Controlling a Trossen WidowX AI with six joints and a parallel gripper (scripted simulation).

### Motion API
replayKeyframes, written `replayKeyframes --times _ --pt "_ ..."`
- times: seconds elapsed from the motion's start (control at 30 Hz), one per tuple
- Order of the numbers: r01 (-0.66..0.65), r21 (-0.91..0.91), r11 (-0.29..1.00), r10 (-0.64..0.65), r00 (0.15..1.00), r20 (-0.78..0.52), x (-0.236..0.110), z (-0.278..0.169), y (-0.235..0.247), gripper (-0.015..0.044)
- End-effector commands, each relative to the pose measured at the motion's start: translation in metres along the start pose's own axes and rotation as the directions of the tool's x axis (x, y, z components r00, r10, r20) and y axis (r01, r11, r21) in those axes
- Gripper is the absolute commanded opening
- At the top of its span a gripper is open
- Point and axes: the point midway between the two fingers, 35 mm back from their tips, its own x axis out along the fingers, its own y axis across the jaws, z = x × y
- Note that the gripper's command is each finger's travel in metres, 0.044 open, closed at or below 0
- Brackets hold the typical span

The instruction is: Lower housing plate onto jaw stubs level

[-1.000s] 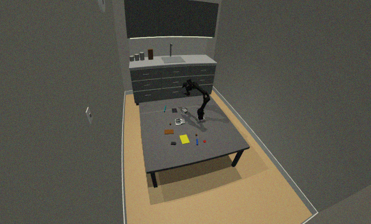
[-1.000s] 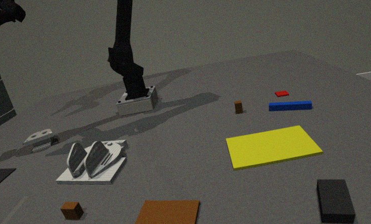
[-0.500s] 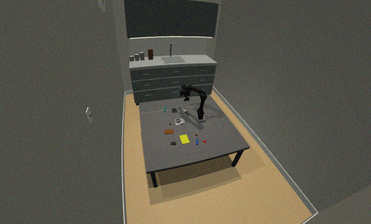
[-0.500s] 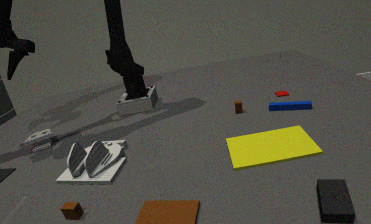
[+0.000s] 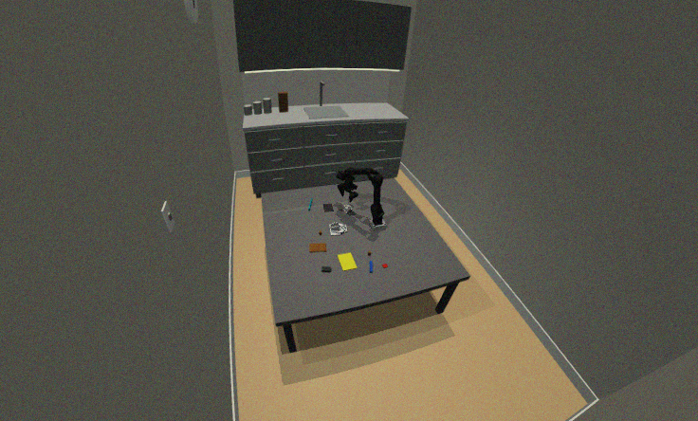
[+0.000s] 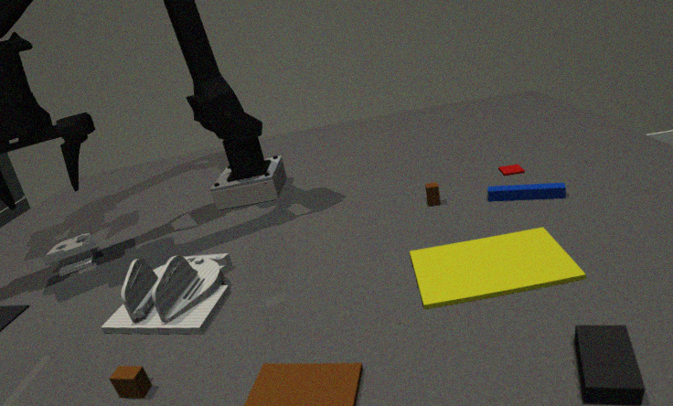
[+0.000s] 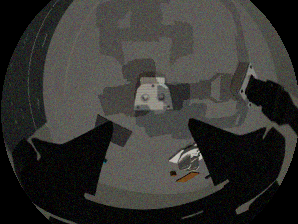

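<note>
Our end effector (image 5: 351, 199) (image 6: 45, 199) (image 7: 150, 123) stands wide and empty above the plate (image 5: 347, 209) (image 6: 71, 248) (image 7: 153, 98), toward the tabletop's (image 5: 309, 295) (image 6: 354, 333) (image 7: 70, 90) counter-side edge. We should centre, descend straight and grip its sides evenly; its support looks narrow, though shadow makes that uncertain.

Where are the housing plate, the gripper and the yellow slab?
Housing plate (image 6: 70, 246) (image 7: 153, 103): exterior and wrist, top face.
Gripper (image 6: 45, 199) (image 7: 150, 123): exterior and wrist, between fingertips.
Yellow slab (image 5: 347, 261) (image 6: 496, 265): top and exterior, top face.
</note>
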Motion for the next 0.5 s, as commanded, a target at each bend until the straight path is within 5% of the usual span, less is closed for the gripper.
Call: replayKeyframes --times 0.0,0.23,0.47 --pt "0.035 -0.012 0.999 -0.035 0.999 0.015 0.007 0.001 -0.006 0.044" --pt "0.035 -0.012 0.999 -0.035 0.999 0.015 0.045 0.002 -0.007 0.044" --pt "0.035 -0.012 0.999 -0.035 0.999 0.015 0.048 0.002 -0.007 0.044"
